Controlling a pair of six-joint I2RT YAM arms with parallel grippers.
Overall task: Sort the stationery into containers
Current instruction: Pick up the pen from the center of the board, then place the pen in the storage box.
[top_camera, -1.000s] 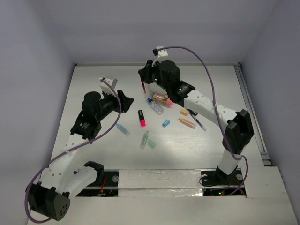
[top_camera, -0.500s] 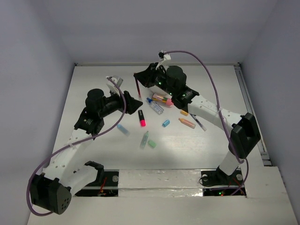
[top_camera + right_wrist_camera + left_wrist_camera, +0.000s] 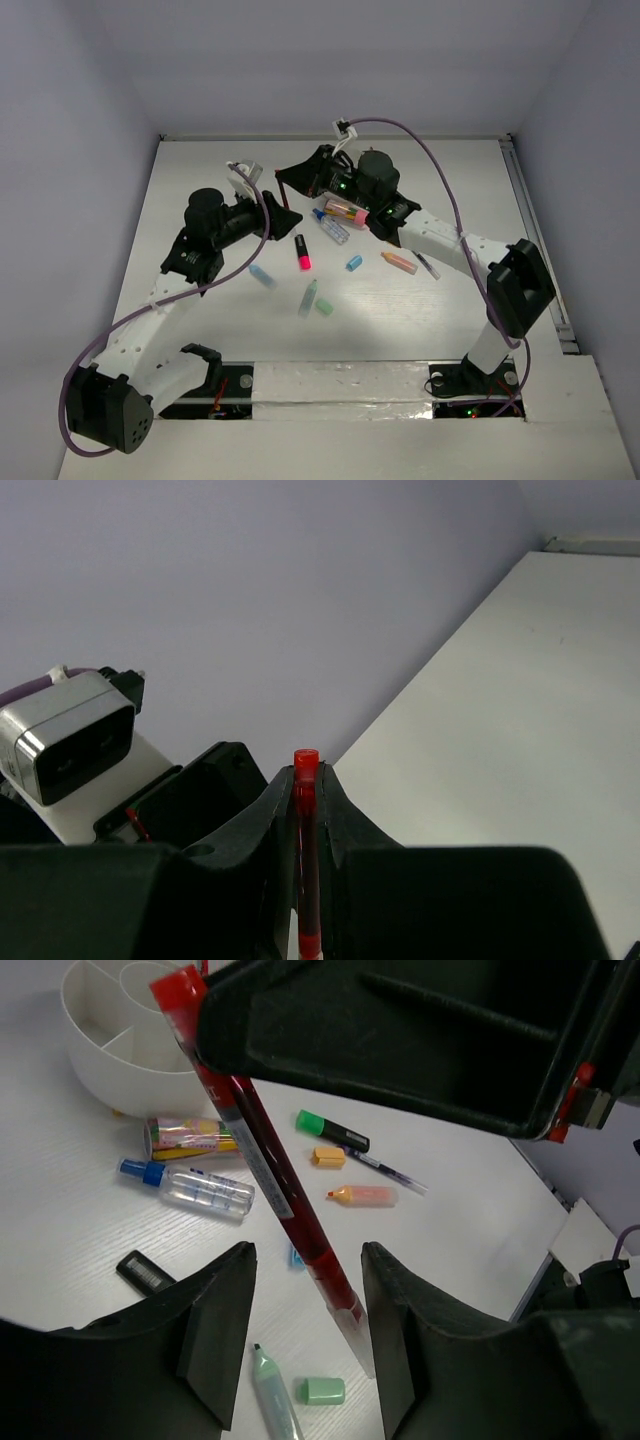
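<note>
One slim red plastic pen, aloft near round white divided cup, clamped near its cap by right fingers: close parted left fingers squarely on barrel before letting right go.

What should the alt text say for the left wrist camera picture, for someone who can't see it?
A red pen, clamped near its cap by the right gripper, slants down between the open fingers of the left gripper. Beneath, on the white table, are a white divided cup and scattered stationery, including a green-capped marker.
</note>
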